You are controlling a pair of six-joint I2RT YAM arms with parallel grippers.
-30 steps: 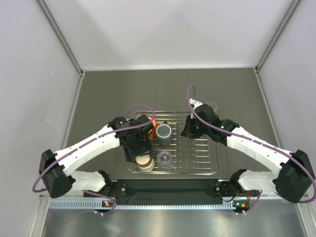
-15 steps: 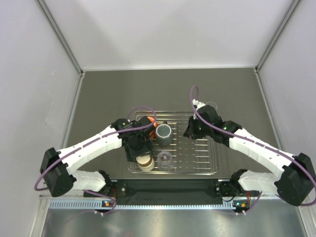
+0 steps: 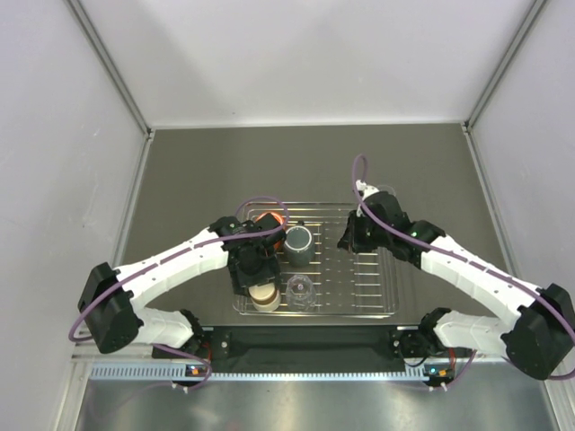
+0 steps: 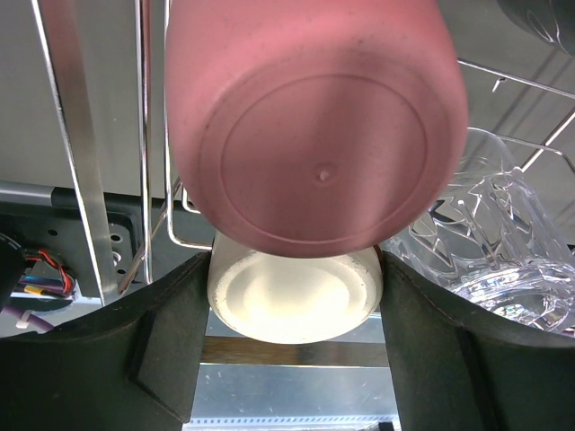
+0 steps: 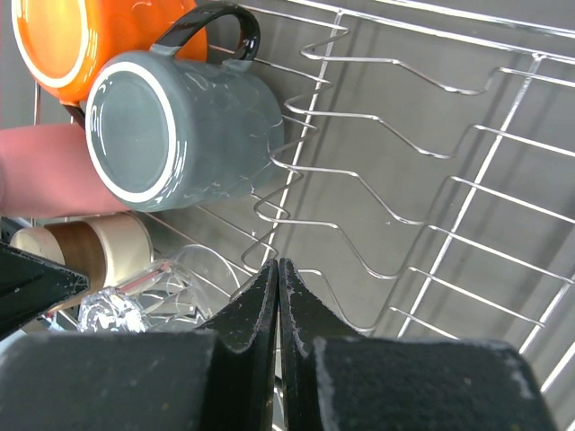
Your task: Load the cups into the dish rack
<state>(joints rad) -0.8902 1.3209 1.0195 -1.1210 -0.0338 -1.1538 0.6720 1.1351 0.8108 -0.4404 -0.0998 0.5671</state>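
Note:
The dish rack (image 3: 364, 280) lies at the table's middle. My left gripper (image 3: 259, 285) reaches down at its near left corner. Its pads (image 4: 180, 314) sit against both sides of the upturned cream cup (image 4: 295, 301), which also shows in the top view (image 3: 262, 302). The pink cup (image 4: 314, 117) stands upturned just beyond it, hidden under the wrist from above. The orange cup (image 3: 265, 217), the dark grey cup (image 3: 298, 241) and a clear cup (image 3: 300, 289) are in the rack. My right gripper (image 5: 278, 265) is shut and empty over the rack's bare right half (image 3: 346, 241).
Another clear cup (image 3: 387, 191) stands on the table just beyond the rack's far right corner, next to the right arm. Grey walls close in the table on the left, right and back. The arm bases and a black bar run along the near edge.
My left gripper has come down slightly, over the cream cup. My right gripper has drifted a little to the right. The cups in the rack have stayed put.

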